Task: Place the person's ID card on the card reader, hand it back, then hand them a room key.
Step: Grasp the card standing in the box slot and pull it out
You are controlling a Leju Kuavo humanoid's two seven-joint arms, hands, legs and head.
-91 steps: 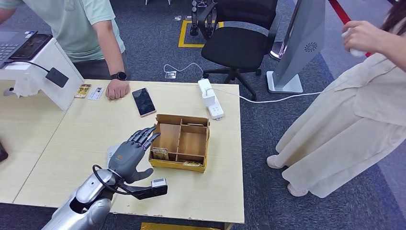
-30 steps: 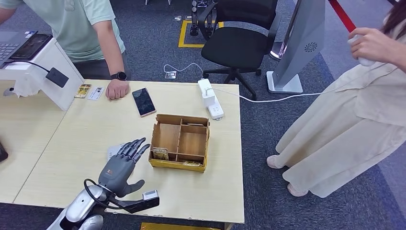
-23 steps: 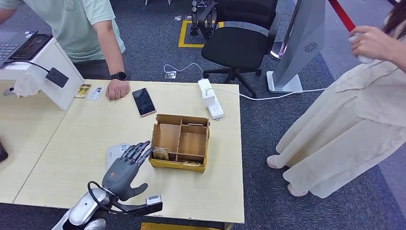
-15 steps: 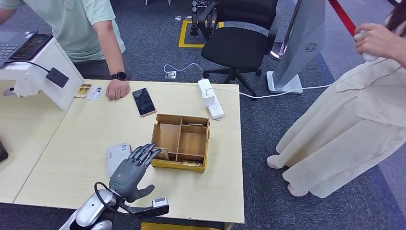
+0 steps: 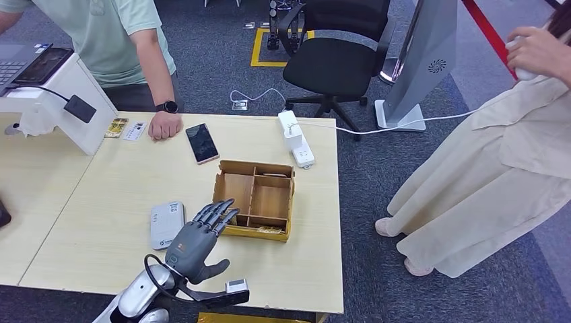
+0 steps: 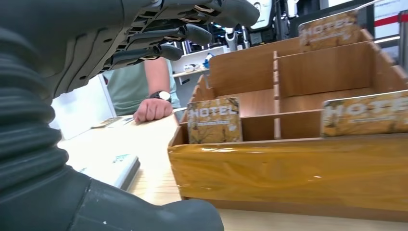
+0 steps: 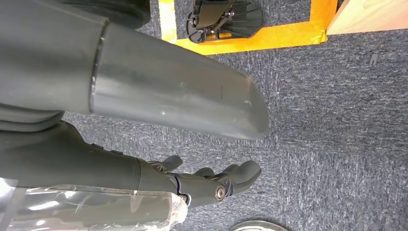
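Head view: my left hand (image 5: 200, 237) sits low and centre-left in the frame, fingers spread and holding nothing, fingertips right at the near-left corner of the wooden divided box (image 5: 254, 199).
Left wrist view: my fingers (image 6: 163, 36) hang above the box's near-left compartment, where a "HOTEL" room key card (image 6: 214, 120) stands upright; they look apart from it, not touching.
Other key cards: a second one (image 6: 363, 114) stands in the neighbouring near compartment, and a third (image 6: 328, 30) shows at the far wall of the box.
Card reader: the grey reader (image 5: 167, 223) lies flat on the table just left of my hand, with no card on it that I can see.
ID card: two small cards (image 5: 125, 129) lie in the upper left of the head view, beside the person's fist (image 5: 165, 125); one is probably the ID, but it is too small to tell.
Right hand: it (image 7: 211, 180) hangs over the carpet with fingers open and extended and nothing in them.
Step, as I judge it: reaching for a room key.
Risk one: the card is thin and upright against a divider, so my thick fingers may tip it flat rather than pinch it.
Risk two: the box is light and unanchored; pushing on its wall could slide it towards the power strip (image 5: 295, 138).
Risk three: my thumb may catch the box rim and lift the whole box.
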